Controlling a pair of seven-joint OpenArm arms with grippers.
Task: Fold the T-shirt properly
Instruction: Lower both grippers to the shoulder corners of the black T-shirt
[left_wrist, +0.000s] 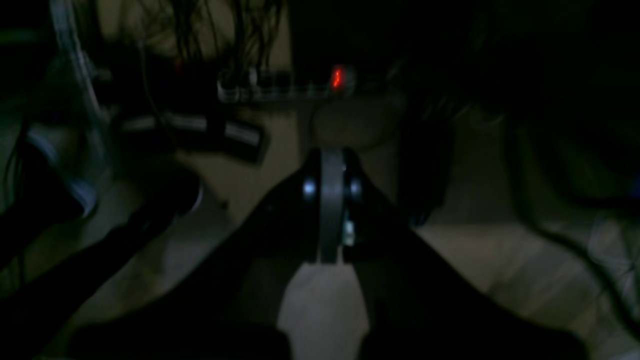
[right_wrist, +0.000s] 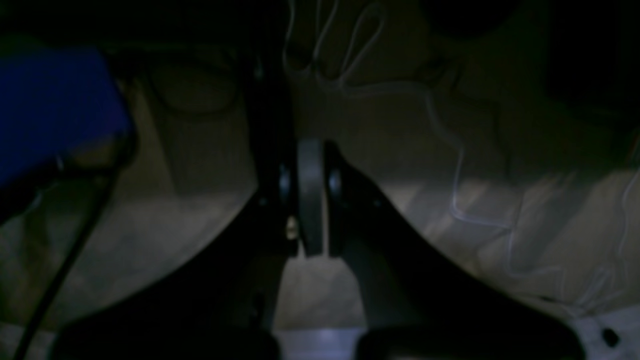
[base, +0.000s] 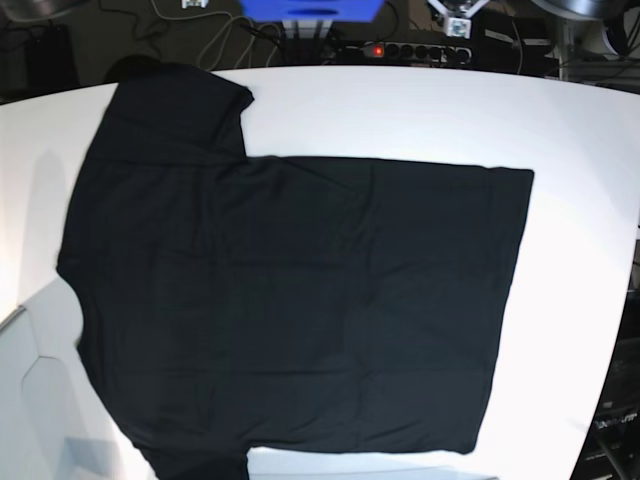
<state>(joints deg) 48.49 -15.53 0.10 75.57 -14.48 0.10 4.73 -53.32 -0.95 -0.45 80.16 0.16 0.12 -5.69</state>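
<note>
The black T-shirt lies spread flat on the white table, with its sleeves toward the left and its straight hem on the right. No print shows on the side facing up. My left gripper just appears at the top edge of the base view. In the left wrist view my left gripper is shut, its dark fingers pressed together with nothing between them, over a dim floor. The right wrist view shows my right gripper shut and empty too, also above the floor. No cloth shows in either wrist view.
A power strip with a red light lies behind the table's far edge, seen also as the power strip among cables. A blue box stands at the back; a blue shape and loose white cables lie near the right gripper.
</note>
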